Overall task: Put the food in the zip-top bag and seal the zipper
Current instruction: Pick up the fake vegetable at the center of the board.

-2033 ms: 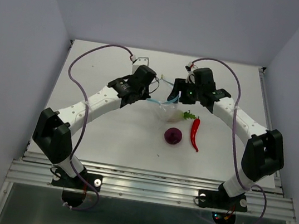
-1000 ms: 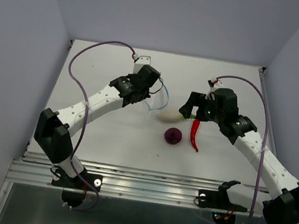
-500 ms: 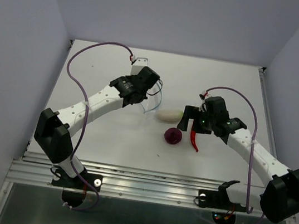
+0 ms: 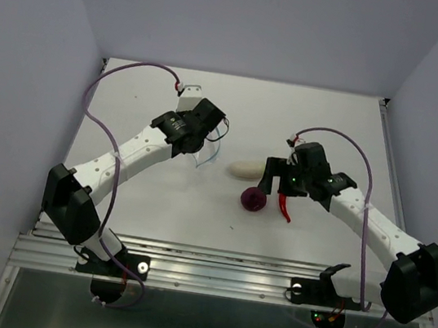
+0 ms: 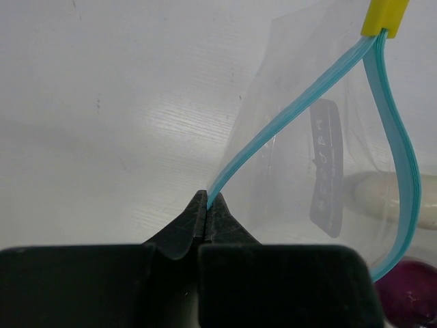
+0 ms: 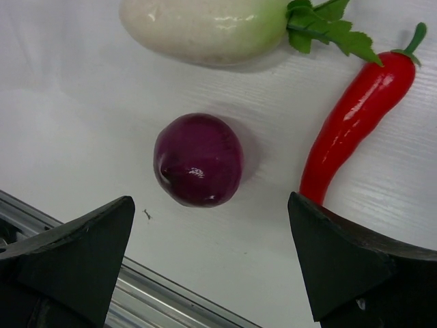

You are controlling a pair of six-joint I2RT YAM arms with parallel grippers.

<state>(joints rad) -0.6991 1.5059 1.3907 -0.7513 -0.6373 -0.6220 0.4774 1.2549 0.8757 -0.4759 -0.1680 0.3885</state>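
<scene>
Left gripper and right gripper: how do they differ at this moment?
The left gripper is shut on the zipper of the zip-top bag; the right gripper is open, holding nothing. The right one hangs over the onion; the left one is off to its side. Both have black fingers.

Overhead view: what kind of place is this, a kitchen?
Likely a robot test bench, not a kitchen: a white table boxed by plain walls, a left arm and right arm bolted to a metal rail, plus a radish, onion, chili and bag.
</scene>
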